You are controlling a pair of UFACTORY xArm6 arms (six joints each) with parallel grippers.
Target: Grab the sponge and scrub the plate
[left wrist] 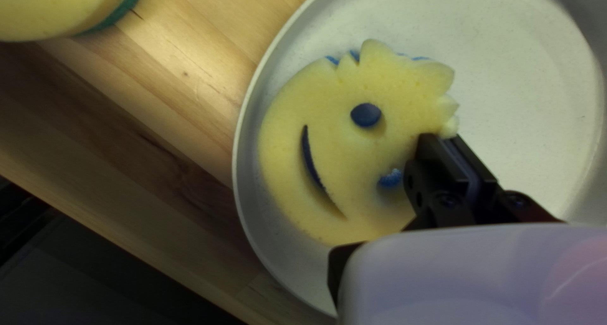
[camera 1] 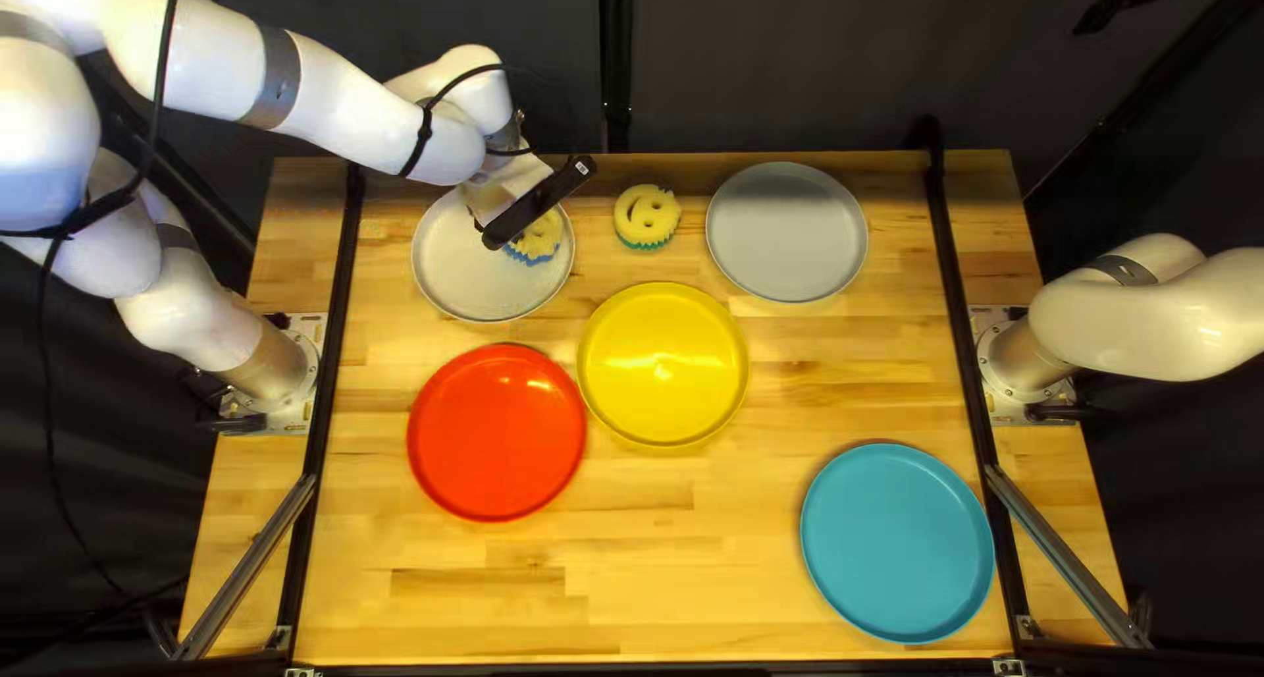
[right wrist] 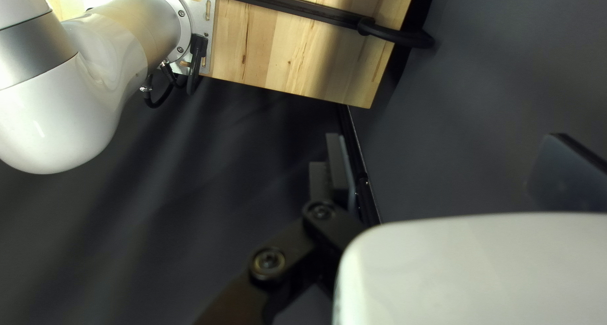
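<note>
Pointing dn | L gripper (camera 1: 537, 204) o/ sponge (left wrist: 354, 154) on wht plate (camera 1: 461, 266)

**Largest Group Numbers Five**

Five plates: one white plate (camera 1: 454, 262), one grey plate (camera 1: 788, 229), one yellow plate (camera 1: 662, 361), one red plate (camera 1: 497, 433), one blue plate (camera 1: 897, 543); two sponges, one blue-backed sponge (left wrist: 335, 141), one green-backed sponge (camera 1: 647, 214); two arms; two grippers; one table (camera 1: 698, 559).

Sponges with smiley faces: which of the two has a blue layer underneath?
The blue-backed sponge sits on the white plate, blue peeking out at its edge. The green-backed sponge lies directly on the wooden table beside that plate.
</note>
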